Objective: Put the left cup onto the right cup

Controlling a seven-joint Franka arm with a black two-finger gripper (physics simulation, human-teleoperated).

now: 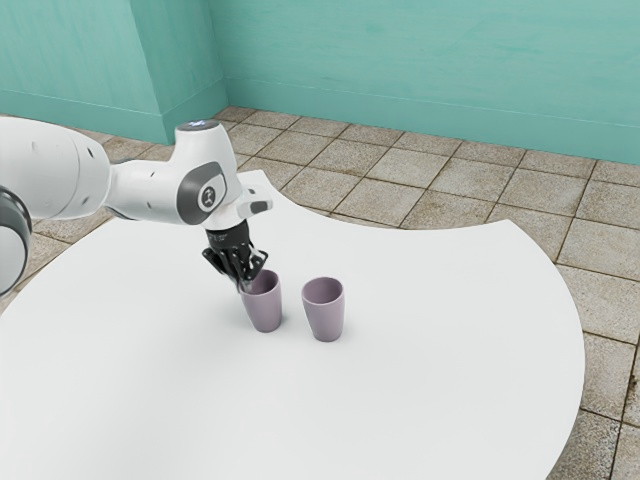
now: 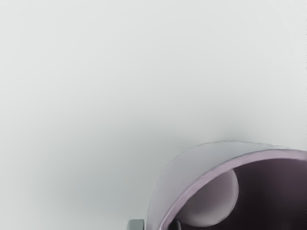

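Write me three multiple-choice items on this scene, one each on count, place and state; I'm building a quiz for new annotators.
1. Cups on the table: A) one; B) two; C) three.
2. The gripper is: A) at the rim of the cup on the exterior view's left; B) flat on the table; C) high above it.
3. The cups are: A) stacked; B) tipped over; C) both upright, apart.
Key: B, two mauve cups show; A, the gripper meets that cup's rim; C, each stands alone on the table.
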